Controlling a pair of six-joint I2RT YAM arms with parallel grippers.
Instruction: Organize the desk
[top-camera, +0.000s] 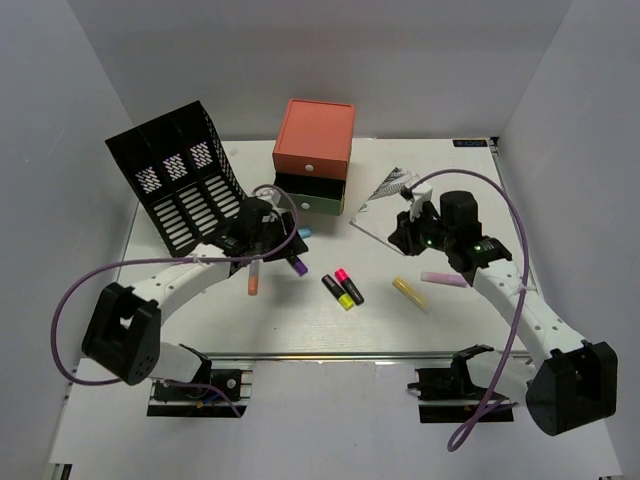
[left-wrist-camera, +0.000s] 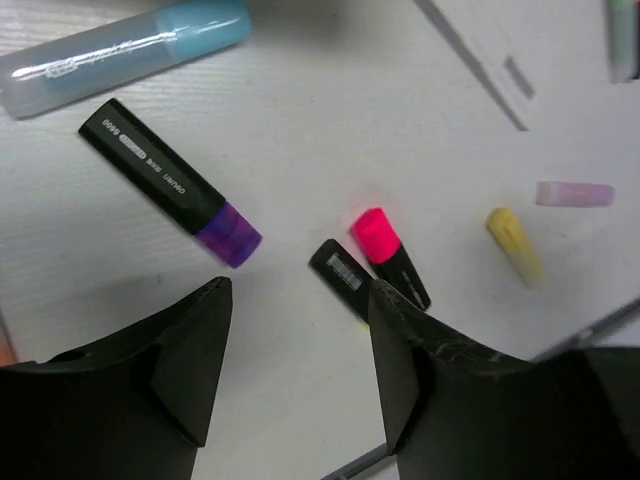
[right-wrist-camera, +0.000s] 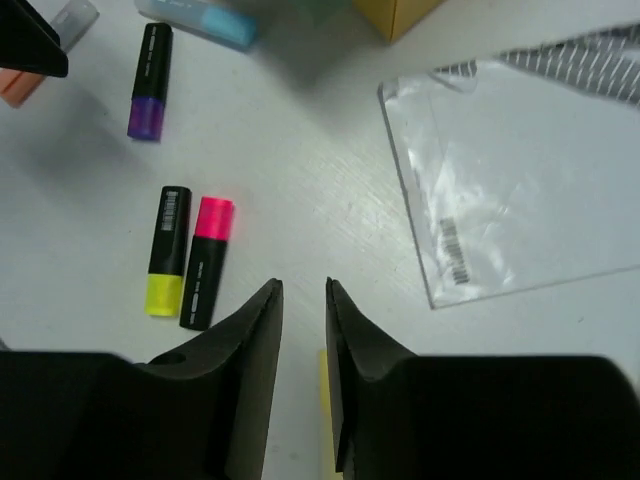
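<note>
Top external view: the desk (top-camera: 300, 335) fills the frame as a white tabletop beneath both arms, with a metal rail along its near edge; a black file rack (top-camera: 180, 185) leans at far left, a drawer unit (top-camera: 313, 150) stands at far centre, and a clear plastic sleeve (top-camera: 385, 195) lies flat to its right; the left gripper (top-camera: 265, 235) hangs over a cluster of loose markers near the rack, and the right gripper (top-camera: 408, 228) hangs by the sleeve's near edge; a pale yellow highlighter (top-camera: 410, 292) and a lilac one (top-camera: 443, 278) lie nearer the right arm.

Left wrist view: the jaws stand moderately apart with nothing between them; bare desk shows in the gap; a purple-capped marker (left-wrist-camera: 170, 183) lies just beyond the left finger, its long axis running diagonally away toward upper left, so the jaws would probably need turning to close across it; a pale blue pen (left-wrist-camera: 120, 55) lies farther off.

Right wrist view: the jaws are parted by only a narrow slit and grip nothing; a sliver of yellow shows low in the slit, apparently on the desk below; a pink-capped marker (right-wrist-camera: 205, 262) and a yellow-capped one (right-wrist-camera: 168, 250) lie side by side, touching or nearly so, to the left of the jaws, long axes roughly parallel to the fingers; this pair lies between the two arms.
</note>
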